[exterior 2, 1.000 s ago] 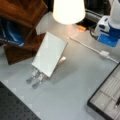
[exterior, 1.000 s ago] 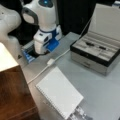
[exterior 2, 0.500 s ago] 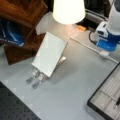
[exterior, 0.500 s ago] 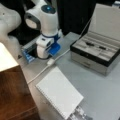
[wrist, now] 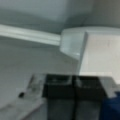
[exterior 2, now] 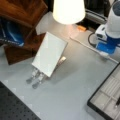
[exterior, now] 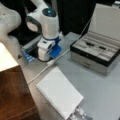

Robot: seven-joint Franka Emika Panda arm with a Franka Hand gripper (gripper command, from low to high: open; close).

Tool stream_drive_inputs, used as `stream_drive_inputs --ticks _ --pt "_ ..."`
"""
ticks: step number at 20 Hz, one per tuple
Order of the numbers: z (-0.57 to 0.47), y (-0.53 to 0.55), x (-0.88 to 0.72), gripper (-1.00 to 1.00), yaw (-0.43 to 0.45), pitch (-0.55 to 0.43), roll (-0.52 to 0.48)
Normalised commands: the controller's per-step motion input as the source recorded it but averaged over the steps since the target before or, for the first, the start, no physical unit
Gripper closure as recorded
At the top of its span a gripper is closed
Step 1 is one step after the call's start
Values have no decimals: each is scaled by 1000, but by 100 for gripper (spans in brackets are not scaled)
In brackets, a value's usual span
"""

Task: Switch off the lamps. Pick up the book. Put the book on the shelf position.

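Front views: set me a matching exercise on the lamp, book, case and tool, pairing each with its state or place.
Things:
1. lamp
2. book
3. case
4. tool

States or places:
a. lid open
b. lying on the grey tabletop
c. shade glowing, lit
d. low over the table, by the white cable

Pairs: 1-c, 2-b, 3-a, 4-d.
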Motion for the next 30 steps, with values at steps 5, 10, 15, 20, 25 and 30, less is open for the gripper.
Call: stream_drive_inputs --ticks 5,10,15,20,25,30 --pt "-465 -317 -670 100 89 -518 127" --pt "-452 -365 -717 100 105 -521 150" --pt "-438 -354 -785 100 75 -526 154" --pt "-465 -321 -842 100 33 -534 121" --pt "-500 -291 -902 100 35 -529 87" --pt "-529 -278 -953 100 20 -504 7"
